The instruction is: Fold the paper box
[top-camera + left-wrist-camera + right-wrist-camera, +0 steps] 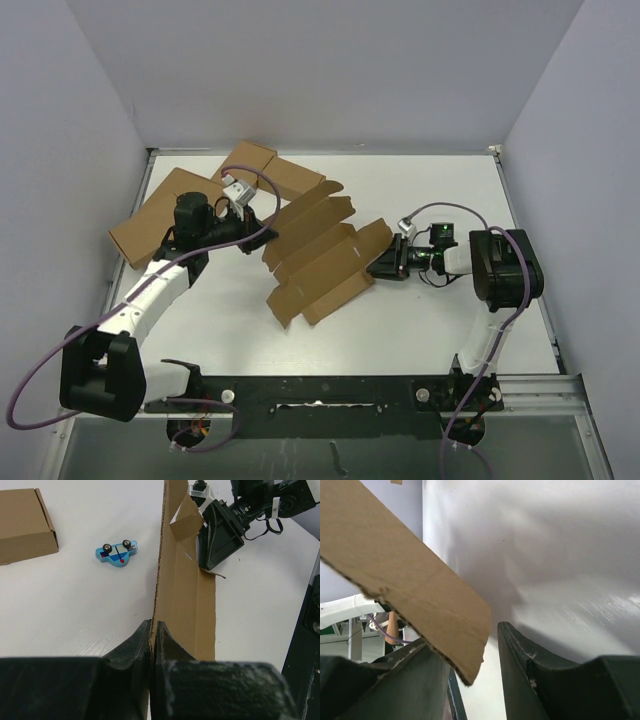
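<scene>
The paper box is a flat brown die-cut sheet with many flaps, lying tilted in the middle of the table. My left gripper is shut on its left edge. In the left wrist view the jaws pinch the sheet's edge, which stands upright from them. My right gripper is at the sheet's right flap. In the right wrist view its fingers are apart, with a corner of the flap between them near the left finger, not pinched.
Other brown cartons are grouped at the back left; one shows in the left wrist view. A small blue object lies on the white table beside the sheet. Grey walls close in the table on three sides.
</scene>
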Action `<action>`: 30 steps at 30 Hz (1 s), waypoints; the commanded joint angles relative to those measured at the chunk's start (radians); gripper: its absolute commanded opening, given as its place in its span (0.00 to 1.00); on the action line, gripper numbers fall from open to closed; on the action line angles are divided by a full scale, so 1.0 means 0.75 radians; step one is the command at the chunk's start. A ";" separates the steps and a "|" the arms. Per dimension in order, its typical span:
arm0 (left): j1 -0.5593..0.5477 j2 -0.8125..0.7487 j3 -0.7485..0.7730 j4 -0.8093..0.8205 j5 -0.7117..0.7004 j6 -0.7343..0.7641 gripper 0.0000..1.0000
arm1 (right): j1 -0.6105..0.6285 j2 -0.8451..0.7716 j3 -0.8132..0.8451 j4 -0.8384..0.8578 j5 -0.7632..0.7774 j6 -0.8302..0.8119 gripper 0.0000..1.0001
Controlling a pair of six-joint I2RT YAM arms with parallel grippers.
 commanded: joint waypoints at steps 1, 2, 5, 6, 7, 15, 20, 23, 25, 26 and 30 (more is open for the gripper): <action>0.014 0.019 -0.004 0.171 -0.042 -0.075 0.00 | 0.031 0.012 0.011 0.041 -0.011 0.060 0.41; 0.016 0.021 -0.008 0.179 -0.045 -0.081 0.00 | 0.034 0.017 0.012 0.041 -0.011 0.064 0.41; 0.018 0.030 -0.015 0.206 -0.041 -0.103 0.00 | 0.038 0.024 0.014 0.056 -0.009 0.075 0.40; 0.019 0.034 -0.016 0.213 -0.035 -0.112 0.00 | 0.042 0.025 0.014 0.063 -0.010 0.079 0.40; 0.020 0.040 -0.017 0.221 -0.032 -0.120 0.00 | 0.044 0.026 0.014 0.073 -0.013 0.085 0.40; 0.031 0.066 -0.012 0.220 -0.049 -0.148 0.00 | 0.066 0.037 0.018 0.098 -0.022 0.093 0.35; 0.039 0.070 -0.009 0.200 -0.079 -0.148 0.00 | 0.085 0.050 0.024 0.100 -0.021 0.093 0.34; 0.043 0.075 -0.007 0.193 -0.085 -0.148 0.00 | 0.087 0.056 0.031 0.097 -0.023 0.095 0.32; 0.043 0.078 -0.005 0.194 -0.085 -0.150 0.00 | 0.085 0.054 0.036 0.103 -0.030 0.102 0.31; 0.043 0.078 -0.005 0.192 -0.087 -0.150 0.00 | 0.086 0.054 0.035 0.113 -0.035 0.109 0.30; 0.045 0.081 -0.005 0.189 -0.090 -0.150 0.00 | 0.086 0.051 0.034 0.145 -0.049 0.134 0.24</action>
